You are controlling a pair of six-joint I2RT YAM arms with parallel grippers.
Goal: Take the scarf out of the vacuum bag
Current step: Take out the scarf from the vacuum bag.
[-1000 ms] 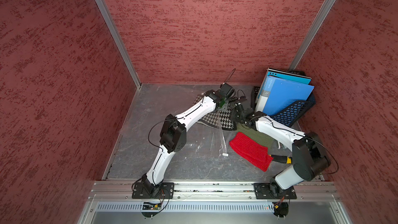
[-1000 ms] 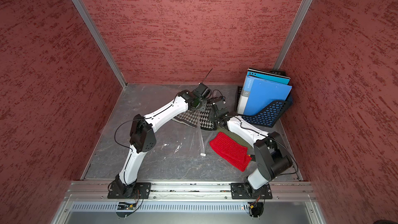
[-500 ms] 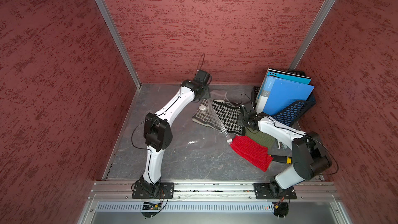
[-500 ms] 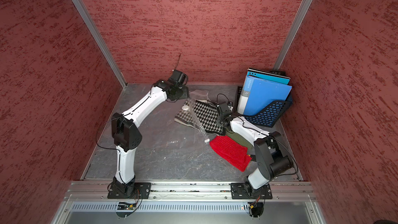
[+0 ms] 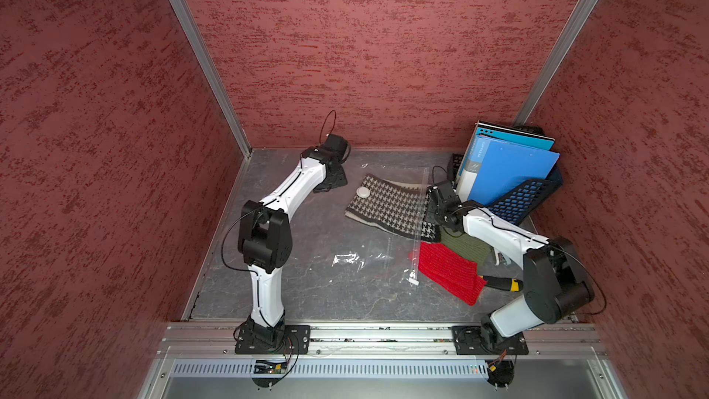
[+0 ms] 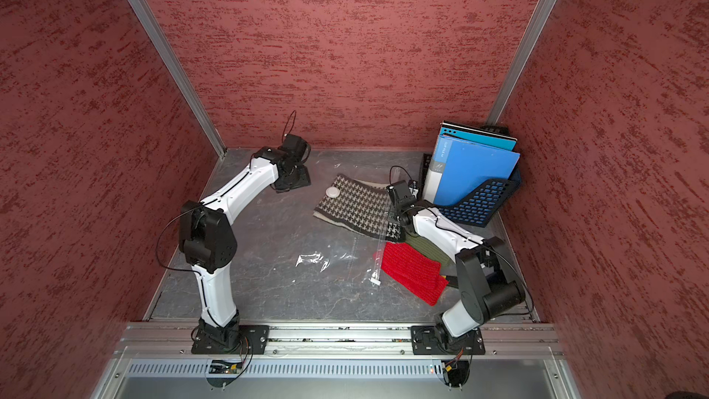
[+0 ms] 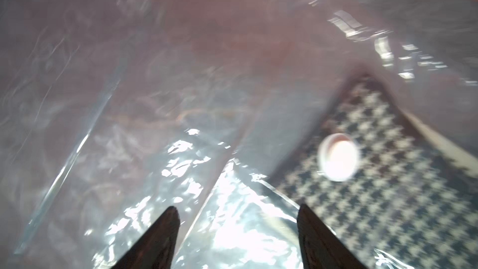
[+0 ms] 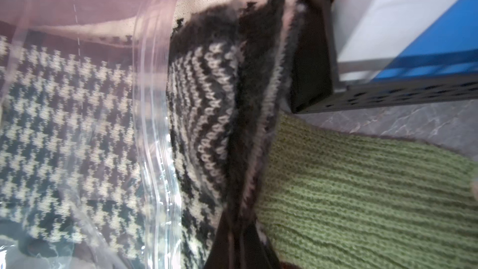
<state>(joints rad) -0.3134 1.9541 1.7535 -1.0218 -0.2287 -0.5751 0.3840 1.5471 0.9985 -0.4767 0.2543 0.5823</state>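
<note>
We see the left arm bent sharply at the elbow, its forearm reaching toward the back wall. The left gripper (image 7: 238,218) points down with its fingers spread apart and nothing between them, over the vacuum bag (image 5: 356,259). The right arm folds back at its elbow, and its forearm lies low across the green cloth (image 5: 466,245). The right gripper (image 8: 239,236) is clamped on the striped end of the scarf (image 5: 387,205). That end sticks out past the zip strip (image 8: 157,130). The rest of the scarf lies inside the bag, under the valve cap (image 5: 362,192), beside the red cloth (image 5: 447,272).
</note>
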